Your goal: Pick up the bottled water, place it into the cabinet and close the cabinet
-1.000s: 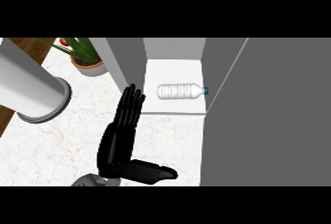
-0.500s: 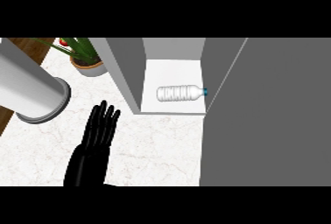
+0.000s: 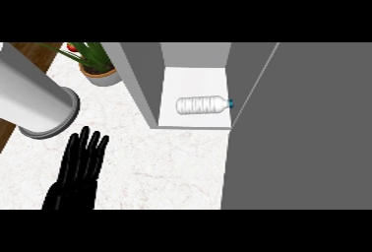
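Note:
The bottled water point(image 3: 203, 105), clear with a blue cap, lies on its side on the white floor of the cabinet point(image 3: 193, 78), cap pointing right. The cabinet's grey door point(image 3: 305, 142) stands open and fills the right side of the head view. My left hand point(image 3: 78, 165) is at the lower left over the marble counter. Its fingers are straight and point away from me, it holds nothing, and it is well apart from the bottle. My right hand does not show.
A large white cylinder point(image 3: 33, 103) lies at the left, just beyond my fingertips. A potted plant point(image 3: 98, 69) stands at the back, left of the cabinet's grey side wall point(image 3: 141, 83). The marble counter point(image 3: 170, 167) spreads between hand and door.
My left hand has drawn back from the cabinet's front, moving left and down toward the view's lower edge. The bottle has stayed lying in the cabinet.

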Controlling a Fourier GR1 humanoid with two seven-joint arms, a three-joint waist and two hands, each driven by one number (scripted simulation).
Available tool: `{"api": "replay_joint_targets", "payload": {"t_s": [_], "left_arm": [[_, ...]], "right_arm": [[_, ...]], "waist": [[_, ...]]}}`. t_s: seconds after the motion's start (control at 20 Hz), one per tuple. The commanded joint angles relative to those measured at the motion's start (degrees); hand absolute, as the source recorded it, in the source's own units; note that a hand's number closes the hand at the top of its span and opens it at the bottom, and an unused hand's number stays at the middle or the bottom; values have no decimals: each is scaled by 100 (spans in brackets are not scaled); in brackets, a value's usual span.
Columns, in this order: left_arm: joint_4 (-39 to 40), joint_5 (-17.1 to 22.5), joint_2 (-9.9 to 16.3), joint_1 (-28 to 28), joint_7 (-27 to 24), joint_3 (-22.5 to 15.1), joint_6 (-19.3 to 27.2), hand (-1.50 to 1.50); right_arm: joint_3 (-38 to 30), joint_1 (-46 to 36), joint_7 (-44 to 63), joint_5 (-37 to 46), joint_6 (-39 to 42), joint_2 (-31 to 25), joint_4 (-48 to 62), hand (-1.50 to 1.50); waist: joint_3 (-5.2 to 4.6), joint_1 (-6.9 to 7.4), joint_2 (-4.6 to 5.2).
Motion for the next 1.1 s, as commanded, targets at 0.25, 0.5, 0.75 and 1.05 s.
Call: {"api": "replay_joint_targets", "payload": {"t_s": [0.25, 0.5, 0.75, 1.05], "left_arm": [[-321, 247, 284, 452, -79, 358, -226, -150], [-316, 511, 592, 602, -100, 772, -561, -150], [-415, 526, 662, 850, -238, 778, -744, -150], [-184, 744, 711, 966, -359, 958, -1086, -150]], "right_arm": [[1513, -1267, 1074, 1182, -215, 412, -483, 150], [1567, -2121, 1530, 1252, -496, 779, -232, 150], [1702, -2982, 1910, 1160, -1012, 782, 274, 150], [1725, -3652, 2053, 1159, -1290, 771, 544, 150]], "waist": [[-22, 85, -40], [-31, 100, -42], [-35, 187, -19], [-50, 157, -3]]}}
